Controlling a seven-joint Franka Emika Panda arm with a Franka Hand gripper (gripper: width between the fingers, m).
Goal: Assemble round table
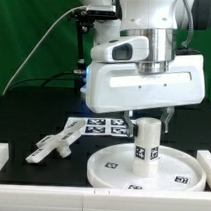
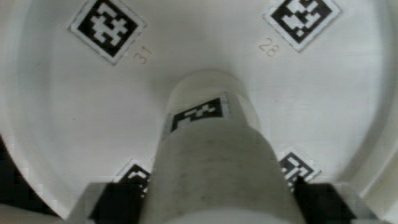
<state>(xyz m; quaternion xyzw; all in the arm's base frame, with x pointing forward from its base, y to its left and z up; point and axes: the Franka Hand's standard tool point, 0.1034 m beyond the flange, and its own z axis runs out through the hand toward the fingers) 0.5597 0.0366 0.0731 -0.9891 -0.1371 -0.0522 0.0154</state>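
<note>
Status: leg (image 1: 146, 144) stands upright on the round top (image 1: 110, 166), directly under the hand (image 2: 210, 188). Fingers (image 2: 121, 190) flank the leg's upper end, tight on both sides; can't tell if they're actually clamping. Whether the leg is fully seated: can't tell either. Cross foot (image 1: 53, 144) lies loose on the counter (image 1: 33, 115), well off from the hand, toward the exterior view's left. Remaining: finish the leg joint if needed, then mount the foot.

Disc top (image 1: 126, 161): white, round, lying flat at lower right of the exterior frame, with square tags on its face. Leg (image 1: 147, 141): short, thick white cylinder, tagged, standing upright at about the disc's centre. Cross-shaped foot (image 1: 56, 144): white, lying loose at lower left, apart from the disc.
</note>
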